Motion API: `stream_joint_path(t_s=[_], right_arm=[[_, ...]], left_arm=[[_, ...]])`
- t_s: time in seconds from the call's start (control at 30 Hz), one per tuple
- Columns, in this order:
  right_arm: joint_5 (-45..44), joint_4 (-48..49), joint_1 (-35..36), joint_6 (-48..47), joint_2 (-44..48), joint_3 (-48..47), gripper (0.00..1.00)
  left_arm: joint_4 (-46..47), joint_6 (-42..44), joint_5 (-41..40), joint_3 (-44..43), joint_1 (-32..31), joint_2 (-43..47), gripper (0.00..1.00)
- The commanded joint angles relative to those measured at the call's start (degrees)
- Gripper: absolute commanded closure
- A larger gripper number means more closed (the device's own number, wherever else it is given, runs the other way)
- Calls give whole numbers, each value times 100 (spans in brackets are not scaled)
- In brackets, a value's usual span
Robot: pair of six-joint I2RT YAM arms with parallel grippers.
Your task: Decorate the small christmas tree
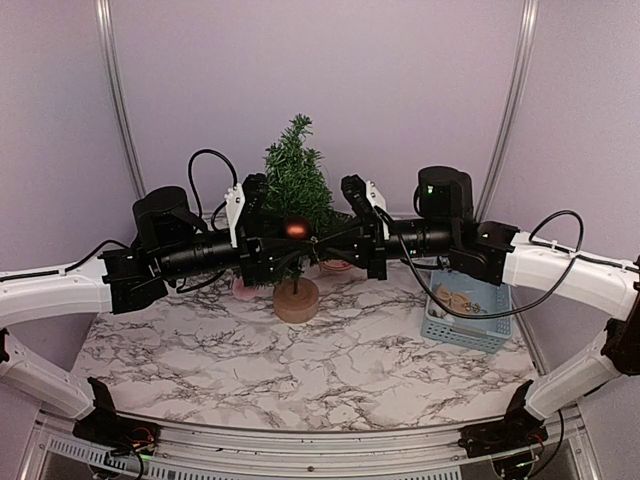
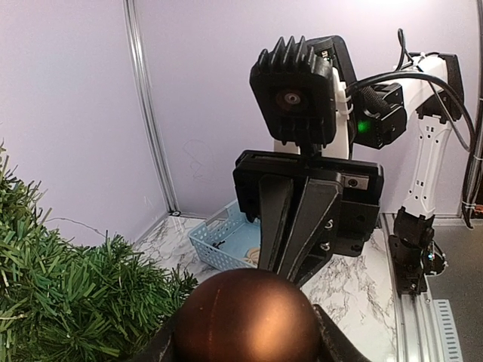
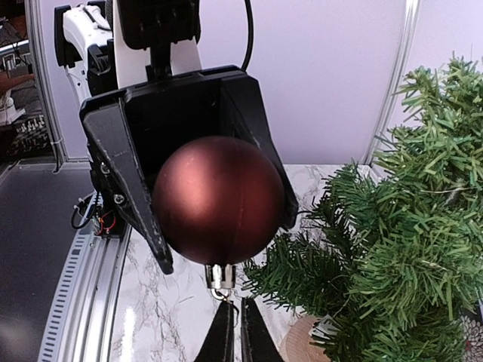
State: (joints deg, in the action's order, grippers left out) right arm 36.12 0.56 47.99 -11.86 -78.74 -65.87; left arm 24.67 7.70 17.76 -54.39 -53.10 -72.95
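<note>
The small christmas tree [image 1: 296,185] stands on its round tan base [image 1: 296,300] at the back middle of the marble table. In front of it my left gripper [image 2: 245,332] is shut on a matte red-brown ball ornament [image 2: 245,317], one finger on each side. The ball [image 3: 217,200] points its silver cap [image 3: 219,277] at my right gripper [image 3: 231,317], which is shut on the thin hanger loop at that cap. Both grippers meet just left of the tree's branches [image 3: 392,249] in the right wrist view.
A light blue perforated basket [image 1: 468,312] with small tan items sits at the right of the table. Two small pinkish objects [image 1: 243,288] lie near the tree's base. Purple walls with metal corner posts [image 1: 118,95] close in the back.
</note>
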Motion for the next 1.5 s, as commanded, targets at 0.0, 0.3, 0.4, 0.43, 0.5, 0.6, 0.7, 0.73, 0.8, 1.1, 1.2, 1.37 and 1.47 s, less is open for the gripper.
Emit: stream_joint_path(t_s=[0.0, 0.3, 0.4, 0.43, 0.5, 0.6, 0.7, 0.73, 0.8, 1.1, 1.2, 1.37, 1.47], right_arm=[[-152, -38, -5, 13, 201, -181, 98], [-485, 68, -206, 285, 62, -327, 100], [-642, -5, -222, 291, -45, -444, 100], [-706, -33, -226, 296, -79, -492, 99], [-830, -38, -279, 342, -108, -568, 99], [-954, 7, -336, 426, -143, -639, 98], [-1079, -38, -363, 439, -232, -801, 97], [-1119, -174, -368, 434, -264, -844, 97], [-1183, -301, -378, 407, -339, -926, 97], [-1311, -500, -401, 386, -566, -1118, 95], [-1372, -528, -403, 386, -613, -1152, 94], [-1537, -519, -427, 435, -634, -1195, 94], [-1569, -566, -440, 440, -678, -1245, 94]], left_arm=[[204, 110, -213, -11, 44, 117, 74], [228, 214, -820, -207, 44, -58, 75], [261, 254, -1030, -316, 44, -156, 75], [266, 272, -1079, -348, 45, -179, 75], [291, 306, -1167, -412, 43, -247, 75], [324, 347, -1284, -507, 45, -350, 75], [341, 382, -1474, -584, 43, -451, 75], [345, 395, -1546, -604, 45, -479, 75], [346, 426, -1661, -632, 41, -517, 75], [345, 482, -2050, -625, 45, -643, 75], [345, 486, -2110, -634, 43, -678, 75], [346, 505, -2194, -633, 43, -713, 74], [339, 526, -2215, -635, 45, -749, 74]])
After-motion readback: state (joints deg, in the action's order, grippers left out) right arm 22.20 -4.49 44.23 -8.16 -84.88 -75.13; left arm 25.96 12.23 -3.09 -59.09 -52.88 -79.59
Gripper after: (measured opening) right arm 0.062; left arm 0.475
